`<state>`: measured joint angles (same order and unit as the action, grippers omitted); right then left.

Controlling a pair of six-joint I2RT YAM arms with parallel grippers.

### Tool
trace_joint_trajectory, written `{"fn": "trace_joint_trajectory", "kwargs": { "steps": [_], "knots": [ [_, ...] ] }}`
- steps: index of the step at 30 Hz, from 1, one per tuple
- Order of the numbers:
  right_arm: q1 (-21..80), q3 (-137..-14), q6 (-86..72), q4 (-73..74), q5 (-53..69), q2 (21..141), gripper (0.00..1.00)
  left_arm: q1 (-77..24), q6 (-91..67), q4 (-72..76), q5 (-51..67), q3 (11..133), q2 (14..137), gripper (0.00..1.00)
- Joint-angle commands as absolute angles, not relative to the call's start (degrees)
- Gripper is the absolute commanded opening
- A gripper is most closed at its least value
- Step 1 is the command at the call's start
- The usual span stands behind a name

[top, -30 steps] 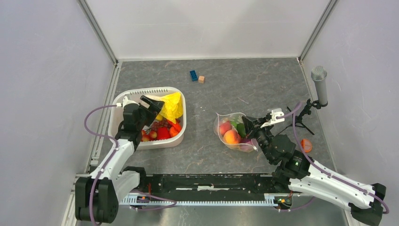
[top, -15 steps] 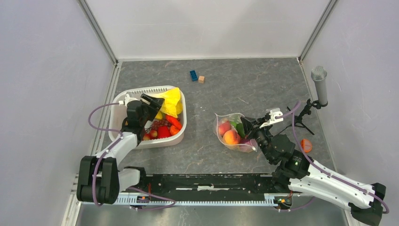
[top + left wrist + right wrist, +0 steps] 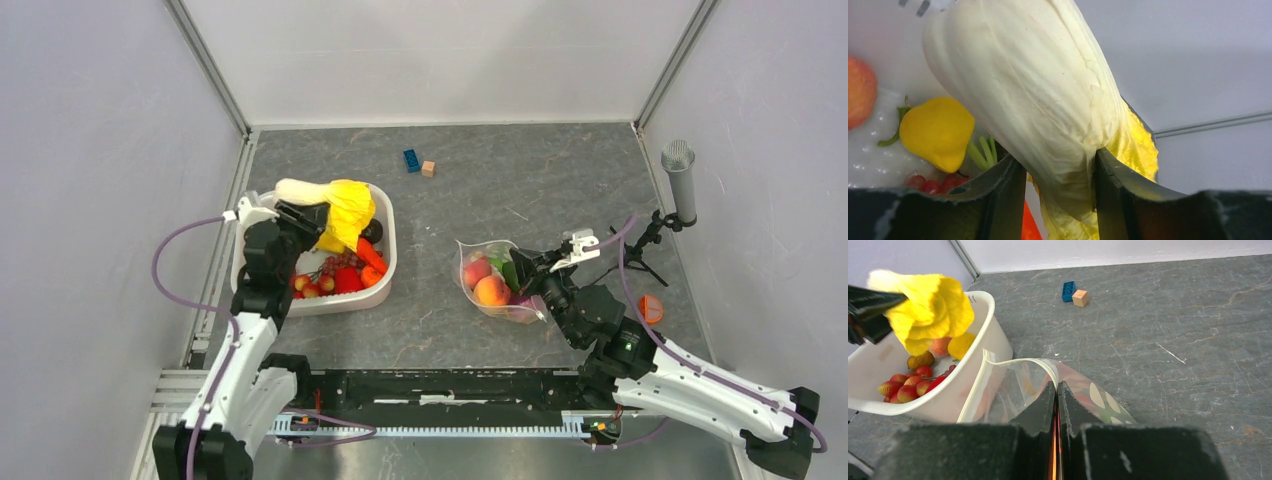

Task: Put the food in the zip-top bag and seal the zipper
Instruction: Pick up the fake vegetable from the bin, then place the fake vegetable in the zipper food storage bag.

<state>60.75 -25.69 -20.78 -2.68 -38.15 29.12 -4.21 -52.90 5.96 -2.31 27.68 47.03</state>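
Note:
My left gripper (image 3: 305, 215) is shut on the large crinkled yellow piece (image 3: 340, 208) and holds it above the white basket (image 3: 390, 268). In the left wrist view the jaws pinch its pale stalk (image 3: 1038, 90) around my left gripper (image 3: 1058, 160). A red pepper (image 3: 347, 281), a carrot (image 3: 370, 256) and small red fruits lie in the basket. The zip-top bag (image 3: 497, 282) lies right of centre with peaches (image 3: 490, 290) and green pieces inside. My right gripper (image 3: 1057, 385) is shut on the bag's mouth edge, where the zipper (image 3: 1023, 361) curves open.
A blue brick (image 3: 411, 160) and a small wooden cube (image 3: 428, 168) sit at the back centre. A grey cylinder (image 3: 680, 180) on a black stand rises by the right wall, with a small orange object (image 3: 651, 308) near it. Walls enclose three sides.
My left gripper closed on the yellow piece and raised it out of the basket, its pale end now swung left. The right gripper and bag stayed put.

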Motion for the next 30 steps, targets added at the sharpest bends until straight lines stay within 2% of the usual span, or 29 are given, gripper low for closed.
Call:
{"fn": "trace_joint_trajectory", "kwargs": {
  "steps": [1,7,14,21,25,27,30],
  "knots": [
    [60.9,-27.8,-20.9,-5.5,-37.3,30.5,0.08,-3.9,-43.7,-2.5,2.3,36.0,41.9,0.41],
    [60.9,-27.8,-21.4,-7.4,-36.1,32.6,0.08,-3.9,-43.5,-4.1,21.7,40.9,41.1,0.4],
    [60.9,-28.8,-21.4,-9.0,-35.5,34.8,0.08,-5.8,-49.6,3.4,45.3,41.1,41.2,0.4],
    [60.9,-29.1,-21.1,-12.2,-33.0,36.8,0.07,-21.5,-47.9,3.8,47.9,42.7,41.9,0.4],
    [61.0,-30.0,-20.8,-11.5,-32.1,37.5,0.07,-30.3,-43.5,3.8,44.9,43.3,43.0,0.39],
    [60.9,-29.9,-20.9,-11.6,-31.8,37.1,0.07,-31.9,-38.7,0.5,43.6,45.0,43.4,0.38],
    [60.9,-29.8,-20.2,-11.4,-31.0,36.4,0.07,-33.0,-25.3,-13.6,38.1,50.5,43.7,0.32]
  ]
}}
